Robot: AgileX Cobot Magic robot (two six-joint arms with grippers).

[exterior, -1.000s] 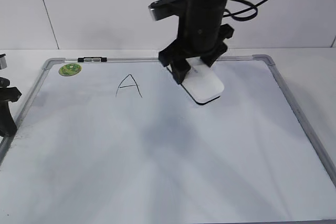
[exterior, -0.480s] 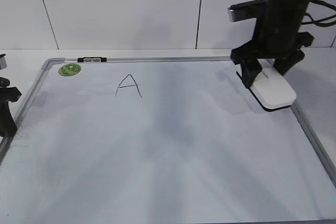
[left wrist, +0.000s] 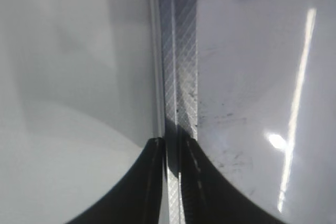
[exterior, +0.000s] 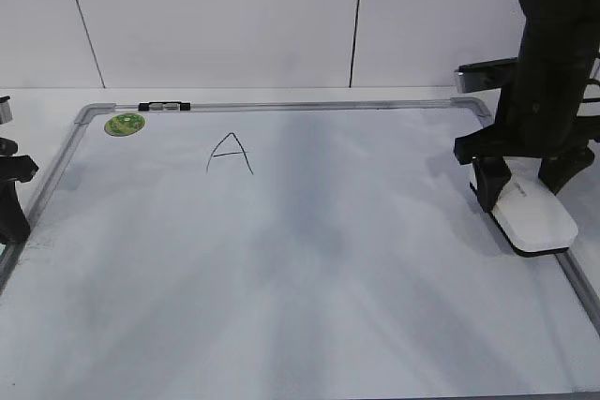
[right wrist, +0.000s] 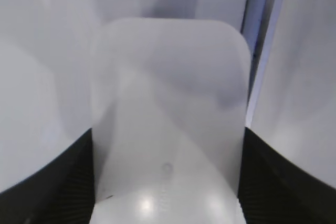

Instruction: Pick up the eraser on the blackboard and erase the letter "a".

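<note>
While the right hand (exterior: pixel 525 196) half-hides the eraser (exterior: pixel 536 219), its underside stays unseen.

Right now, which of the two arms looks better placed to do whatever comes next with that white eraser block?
The right. Its gripper is clamped on the white rounded eraser block at the silver-framed whiteboard's right edge, probably to set it down. The left gripper is pinched on the left frame.

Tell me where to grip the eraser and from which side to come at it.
Grip the eraser across its two long sides near the back end, coming from above. It is a rounded oblong with its flat base on the board's right edge; the right gripper is already clamped that way.
</note>
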